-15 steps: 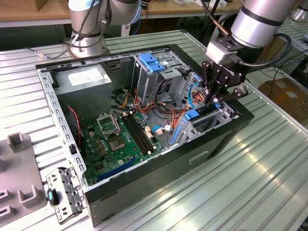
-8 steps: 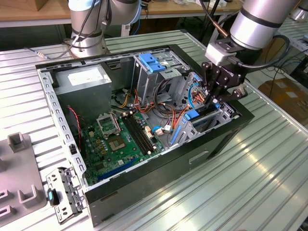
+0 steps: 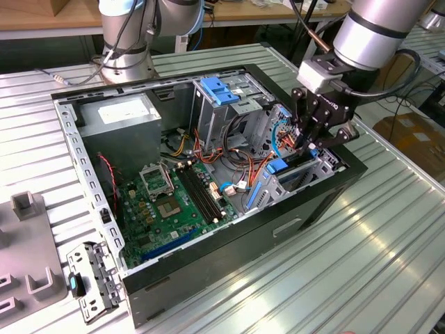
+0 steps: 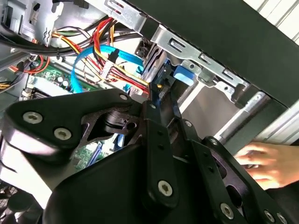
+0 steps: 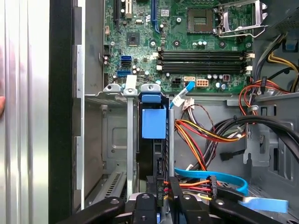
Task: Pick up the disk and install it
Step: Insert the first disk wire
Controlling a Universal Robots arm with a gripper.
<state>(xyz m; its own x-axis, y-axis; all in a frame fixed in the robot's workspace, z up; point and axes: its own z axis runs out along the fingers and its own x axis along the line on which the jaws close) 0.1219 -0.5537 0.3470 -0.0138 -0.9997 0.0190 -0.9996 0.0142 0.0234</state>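
Standing on edge in the drive bay of the computer case, the disk points its long axis down into the bay. The tool is closed on the disk at its rear end.

Lighting even and bright overhead, no hard shadows; wrist cams uneven in focus.

You get soft glare streaks on the ribbed silver metal table in the exterior view, and the inside of the open black computer case stays readable, darker under its rim. In the first wrist view the green motherboard is sharp and well lit. In the second wrist view the black gripper linkage is close and soft, and a hand at the edge is blurred.
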